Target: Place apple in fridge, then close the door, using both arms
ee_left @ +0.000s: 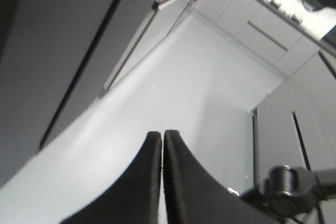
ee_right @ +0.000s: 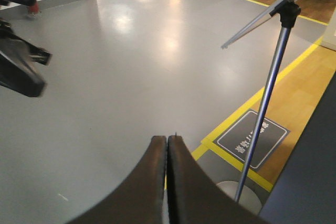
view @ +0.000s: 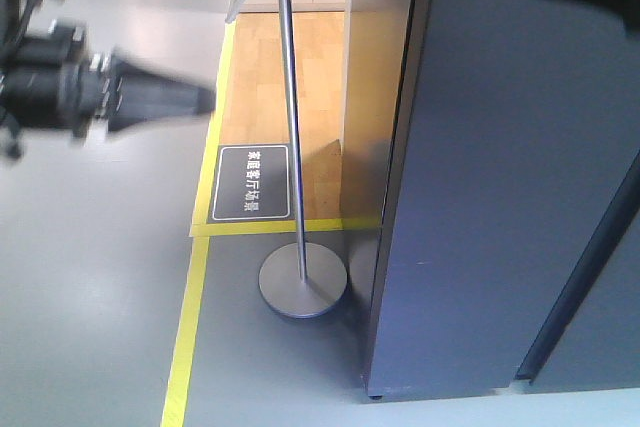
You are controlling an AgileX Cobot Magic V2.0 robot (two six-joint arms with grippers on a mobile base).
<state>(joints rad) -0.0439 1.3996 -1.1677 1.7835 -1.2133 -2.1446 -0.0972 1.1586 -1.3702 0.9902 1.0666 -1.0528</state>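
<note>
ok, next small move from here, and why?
Probably swing the view right onto the tall dark grey fridge before moving an arm. The left gripper and right gripper are shut on nothing, no apple shows anywhere, and only the fridge's grey outside is visible, so the door's state is unclear.

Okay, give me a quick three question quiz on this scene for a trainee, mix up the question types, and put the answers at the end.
1. True or false: the right gripper is holding an apple.
2. Multiple choice: the sign stand's round base rests on
A. the wooden floor
B. the grey floor beside the yellow tape line
C. a table
3. Short answer: how do the left gripper's fingers stand?

Key
1. False. Its fingers are pressed together with nothing between them, and no apple shows in any view.
2. B
3. Closed, fingertips together, empty.
</note>
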